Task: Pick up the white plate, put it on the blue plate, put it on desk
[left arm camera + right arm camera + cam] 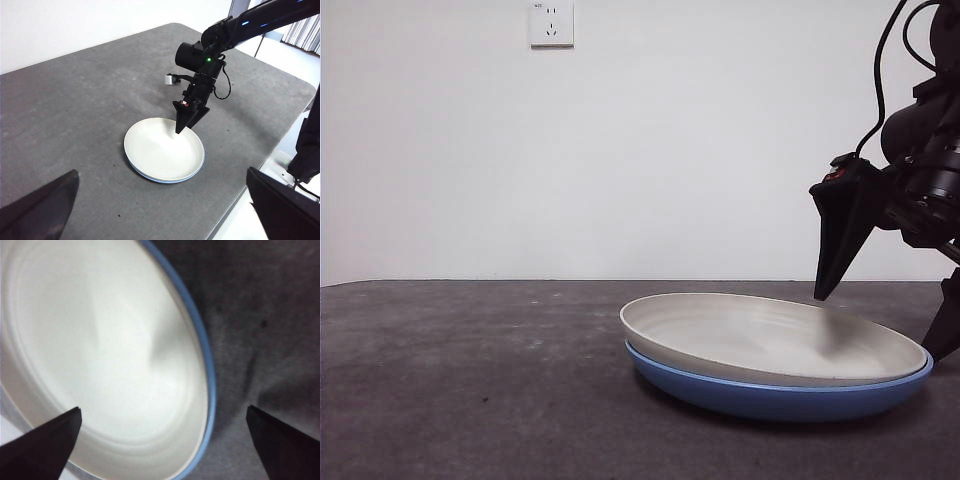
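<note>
The right gripper (885, 290) hangs spread, holding nothing, above the white plate (770, 340) nested in the blue plate (780, 395). Below it spreads the grey desk (470, 380); behind, a white wall with a socket (551, 23). The left gripper (165, 210) waits spread, well apart.

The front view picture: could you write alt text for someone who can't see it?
A white plate sits nested in a blue plate on a dark grey desk. The right end effector, black and open, straddles the plates' right rim from above. A wall socket is on the white wall behind.
</note>
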`<state>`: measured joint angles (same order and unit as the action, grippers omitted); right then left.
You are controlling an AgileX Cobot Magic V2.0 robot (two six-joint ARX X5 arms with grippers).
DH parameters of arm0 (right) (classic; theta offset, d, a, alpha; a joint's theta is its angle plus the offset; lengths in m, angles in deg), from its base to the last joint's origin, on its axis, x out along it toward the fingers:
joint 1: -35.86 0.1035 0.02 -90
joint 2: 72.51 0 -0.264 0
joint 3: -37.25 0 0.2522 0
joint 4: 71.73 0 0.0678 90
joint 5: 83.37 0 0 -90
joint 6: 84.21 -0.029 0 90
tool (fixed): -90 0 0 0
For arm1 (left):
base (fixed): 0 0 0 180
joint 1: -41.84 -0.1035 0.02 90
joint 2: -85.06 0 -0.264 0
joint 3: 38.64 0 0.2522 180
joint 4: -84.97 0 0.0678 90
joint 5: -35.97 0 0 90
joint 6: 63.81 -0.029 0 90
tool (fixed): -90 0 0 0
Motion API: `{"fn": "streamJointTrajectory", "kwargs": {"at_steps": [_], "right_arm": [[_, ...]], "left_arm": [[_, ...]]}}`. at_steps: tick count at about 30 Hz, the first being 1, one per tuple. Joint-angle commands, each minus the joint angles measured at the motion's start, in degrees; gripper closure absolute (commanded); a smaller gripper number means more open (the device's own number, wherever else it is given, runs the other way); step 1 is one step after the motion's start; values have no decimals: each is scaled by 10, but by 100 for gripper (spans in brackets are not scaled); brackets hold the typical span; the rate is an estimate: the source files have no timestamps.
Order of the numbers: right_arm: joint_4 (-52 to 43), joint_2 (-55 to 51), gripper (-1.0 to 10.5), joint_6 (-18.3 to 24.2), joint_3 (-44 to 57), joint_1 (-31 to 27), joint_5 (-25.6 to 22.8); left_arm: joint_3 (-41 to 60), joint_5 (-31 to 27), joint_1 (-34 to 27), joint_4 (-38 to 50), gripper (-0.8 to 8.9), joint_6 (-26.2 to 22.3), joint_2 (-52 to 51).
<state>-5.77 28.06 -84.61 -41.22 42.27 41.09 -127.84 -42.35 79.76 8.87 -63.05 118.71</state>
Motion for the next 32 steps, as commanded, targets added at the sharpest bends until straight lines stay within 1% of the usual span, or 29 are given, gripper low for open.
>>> {"fn": "streamJointTrajectory", "kwargs": {"at_steps": [1,3,8,13,18,22,24,26,32], "right_arm": [[-4,11,491,12,-1,2,5],[-6,11,515,12,-1,2,5],[-5,14,528,11,-1,2,5],[-7,26,584,11,-1,2,5],[-10,28,778,11,-1,2,4],[-10,28,865,11,-1,2,-8],[-10,28,927,10,-1,2,-22],[-9,28,939,9,-1,2,-32],[-10,28,939,2,-1,1,-26]], "left_arm": [[-6,-3,3,7,214,1,4],[-6,-3,3,7,214,1,4],[-6,-3,3,7,214,1,4],[-6,-3,3,7,214,1,4],[-6,-3,3,7,214,1,4],[-6,-3,3,7,214,1,4],[-6,-3,3,7,214,1,4],[-6,-3,3,7,214,1,4],[-6,-3,3,7,214,1,4]]}}
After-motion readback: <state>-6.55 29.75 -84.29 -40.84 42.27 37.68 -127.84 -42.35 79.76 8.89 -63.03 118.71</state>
